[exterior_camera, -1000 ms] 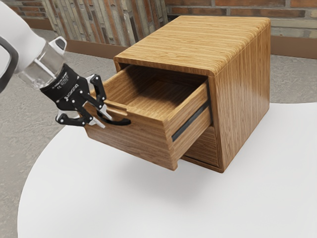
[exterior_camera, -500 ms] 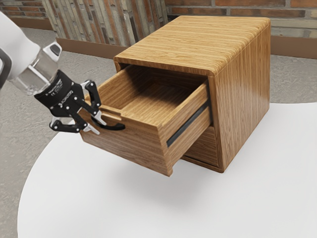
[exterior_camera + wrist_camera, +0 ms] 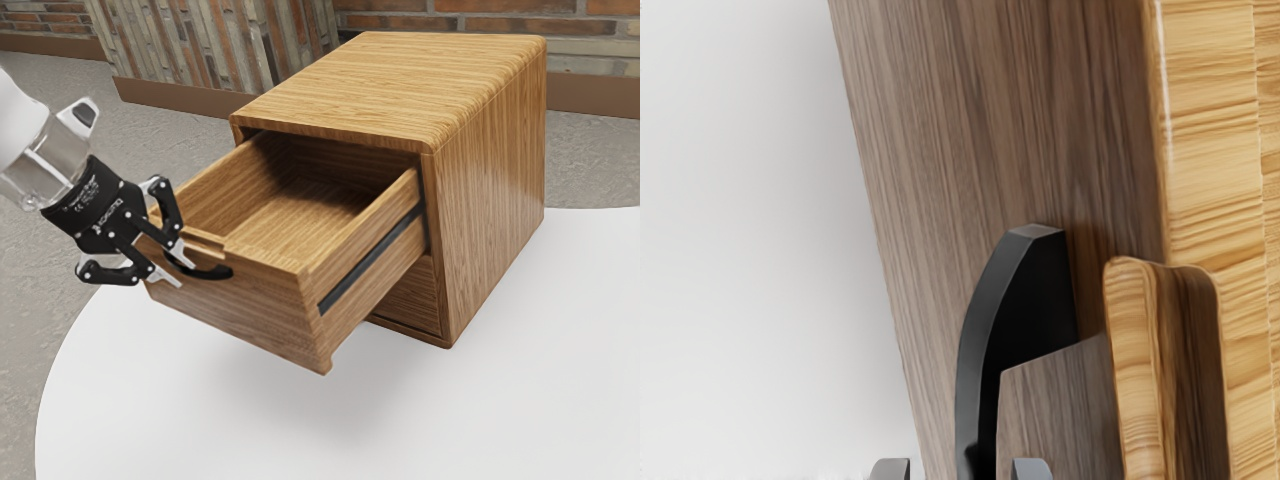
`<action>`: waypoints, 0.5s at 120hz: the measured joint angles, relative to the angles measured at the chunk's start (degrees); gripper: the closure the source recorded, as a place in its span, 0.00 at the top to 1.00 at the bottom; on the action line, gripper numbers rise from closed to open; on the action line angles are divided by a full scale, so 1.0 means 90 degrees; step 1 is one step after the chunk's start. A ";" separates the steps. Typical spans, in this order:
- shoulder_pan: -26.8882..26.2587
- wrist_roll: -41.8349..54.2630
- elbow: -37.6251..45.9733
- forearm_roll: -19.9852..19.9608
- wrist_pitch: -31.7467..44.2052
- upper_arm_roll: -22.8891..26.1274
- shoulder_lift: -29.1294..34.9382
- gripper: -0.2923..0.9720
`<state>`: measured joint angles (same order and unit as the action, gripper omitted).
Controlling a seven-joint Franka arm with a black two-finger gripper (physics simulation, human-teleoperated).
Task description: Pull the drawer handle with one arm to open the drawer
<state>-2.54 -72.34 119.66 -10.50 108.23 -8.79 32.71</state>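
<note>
A wooden cabinet (image 3: 420,90) stands on a white round table (image 3: 450,420). Its upper drawer (image 3: 250,310) is pulled well out toward the exterior view's left, and its inside is bare. A black curved handle (image 3: 210,271) sits on the drawer front. My black gripper (image 3: 172,262) is at that handle, shut on it, with a finger on either side. In the wrist view the handle (image 3: 1000,320) runs down the dark drawer front (image 3: 970,130) to between my fingertips (image 3: 890,467).
A lower drawer (image 3: 410,295) under the open one stays flush with the cabinet. Bare white tabletop (image 3: 740,250) spreads below and in front of the drawer. Beyond the table are grey floor and a brick and plank wall (image 3: 200,40).
My gripper has moved toward the exterior view's left and slightly down, taking the handle with it. The drawer has slid further out of the cabinet.
</note>
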 joint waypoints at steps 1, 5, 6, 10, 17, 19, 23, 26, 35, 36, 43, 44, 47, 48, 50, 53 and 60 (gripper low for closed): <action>0.0000 0.0000 0.0007 0.0000 0.0000 0.0000 0.0009 0.26; 0.0000 -0.0001 0.0029 0.0002 -0.0001 0.0001 0.0047 0.26; 0.0000 -0.0001 0.0033 0.0002 -0.0002 0.0002 0.0054 0.26; 0.0000 -0.0001 0.0050 0.0004 -0.0002 0.0003 0.0084 0.26; 0.0001 -0.0002 0.0106 0.0006 -0.0004 0.0001 0.0162 0.26; 0.0000 -0.0003 0.0116 0.0007 -0.0005 0.0001 0.0184 0.26; 0.0000 -0.0003 0.0129 0.0008 -0.0007 0.0000 0.0222 0.26; 0.0000 -0.0003 0.0135 0.0008 -0.0010 0.0000 0.0255 0.26; -0.0001 -0.0009 0.0135 0.0027 -0.0062 0.0000 0.0470 0.26; 0.0000 -0.0010 0.0135 0.0033 -0.0072 0.0000 0.0506 0.26; -0.0001 -0.0031 0.0118 0.0112 -0.0186 0.0000 0.0852 0.28; -0.0001 -0.0034 0.0108 0.0128 -0.0206 0.0000 0.0904 0.29; -0.0001 -0.0041 0.0053 0.0186 -0.0264 -0.0001 0.1039 0.33; 0.0000 -0.0044 0.0031 0.0206 -0.0281 -0.0003 0.1076 0.34; -0.0001 -0.0048 -0.0032 0.0248 -0.0330 -0.0008 0.1151 0.37; -0.0001 -0.0054 -0.0192 0.0312 -0.0432 -0.0040 0.1239 0.42; -0.0001 -0.0068 -0.0739 0.0573 -0.0736 -0.0124 0.1328 0.50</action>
<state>-2.55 -72.96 113.01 -5.34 101.61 -9.90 44.66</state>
